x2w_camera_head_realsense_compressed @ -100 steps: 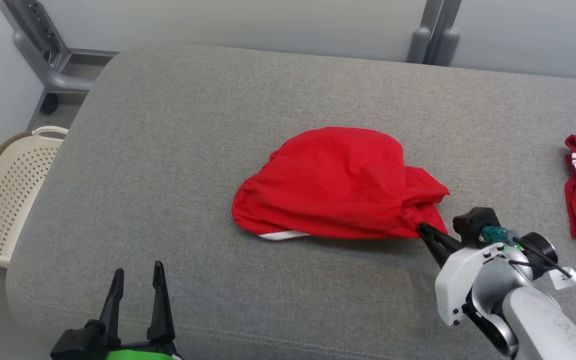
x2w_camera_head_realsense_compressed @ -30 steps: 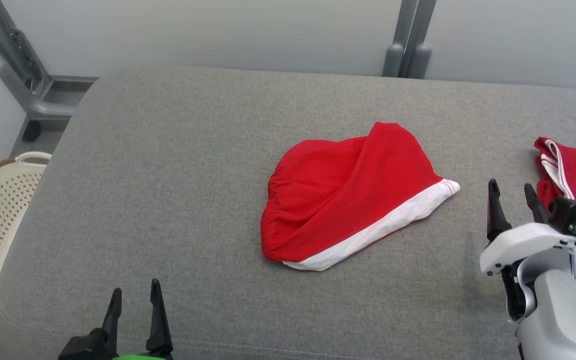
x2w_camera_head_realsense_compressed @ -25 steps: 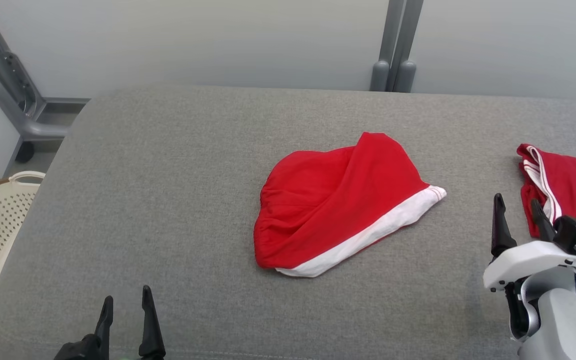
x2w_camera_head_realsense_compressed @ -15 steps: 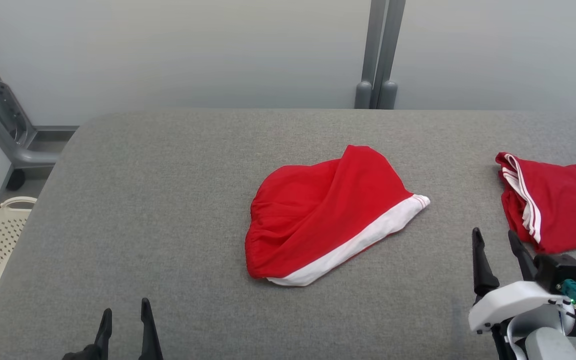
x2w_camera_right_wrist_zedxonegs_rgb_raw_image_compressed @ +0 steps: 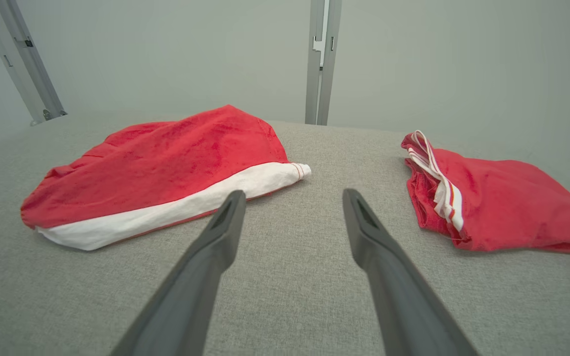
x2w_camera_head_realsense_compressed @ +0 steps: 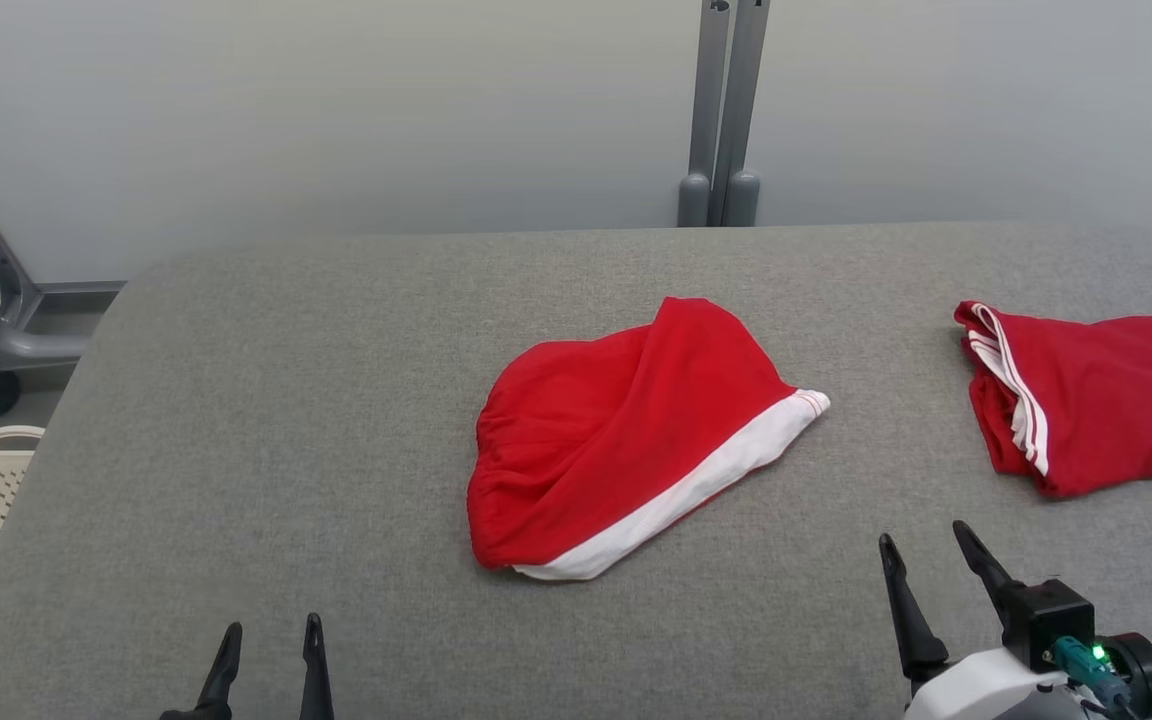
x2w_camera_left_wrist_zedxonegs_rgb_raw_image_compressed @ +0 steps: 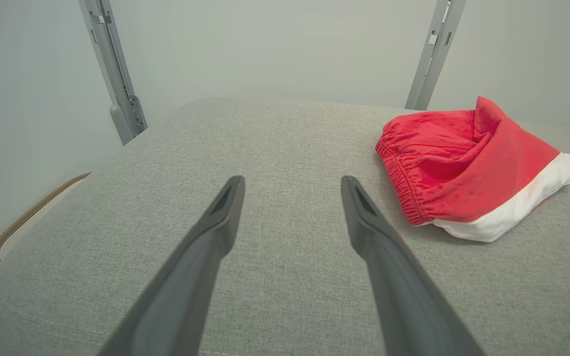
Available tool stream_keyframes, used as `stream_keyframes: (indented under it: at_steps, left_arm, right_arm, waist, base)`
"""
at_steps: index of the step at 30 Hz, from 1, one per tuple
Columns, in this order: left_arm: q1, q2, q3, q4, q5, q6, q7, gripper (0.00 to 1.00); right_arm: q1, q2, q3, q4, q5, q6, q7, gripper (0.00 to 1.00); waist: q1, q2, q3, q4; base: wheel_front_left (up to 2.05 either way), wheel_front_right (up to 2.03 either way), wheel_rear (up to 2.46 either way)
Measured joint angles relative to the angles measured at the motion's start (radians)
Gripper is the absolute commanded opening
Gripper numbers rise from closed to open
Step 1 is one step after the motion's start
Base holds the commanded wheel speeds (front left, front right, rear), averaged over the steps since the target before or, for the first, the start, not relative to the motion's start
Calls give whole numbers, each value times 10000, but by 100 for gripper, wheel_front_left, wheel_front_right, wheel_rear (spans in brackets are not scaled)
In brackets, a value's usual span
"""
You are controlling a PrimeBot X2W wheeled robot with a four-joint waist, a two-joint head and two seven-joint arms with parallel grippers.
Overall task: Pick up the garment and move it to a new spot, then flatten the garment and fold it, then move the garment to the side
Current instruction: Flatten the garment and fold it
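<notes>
Since the earlier corner pinch, the right gripper (x2w_camera_head_realsense_compressed: 923,533) has let go and drawn back, leaving the garment (x2w_camera_head_realsense_compressed: 626,440) folded over. At the tabletop's (x2w_camera_head_realsense_compressed: 286,400) near edge waits the left gripper (x2w_camera_head_realsense_compressed: 273,623), jaws wide and empty. Mid-tabletop lies the garment, white band showing. Short of it, the right gripper's jaws stand wide, empty. Likely next is the flattening, before the fold and the shift aside: grasp the bunched garment, spread it out.

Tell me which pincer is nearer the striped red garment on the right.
Right. The right pincer is open, apart from the striped garment, nearer the robot and slightly to its left. The left pincer, also open, is across the grey surface, past the white-hemmed garment.
</notes>
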Motion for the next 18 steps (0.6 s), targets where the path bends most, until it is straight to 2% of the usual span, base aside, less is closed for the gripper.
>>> stream_keyframes:
  at_steps: [4, 18]
  left_arm:
    - [70, -6, 21, 29, 102, -15, 0, 100]
    - [77, -117, 150, 27, 159, -182, 0, 100]
  right_arm:
    - [214, 0, 59, -54, -238, 0, 155, 100]
    - [206, 0, 21, -167, -23, 0, 345, 100]
  waist:
    - [0, 0, 10, -88]
    - [0, 0, 148, -210]
  base:
    - [0, 0, 0]
    - [0, 0, 0]
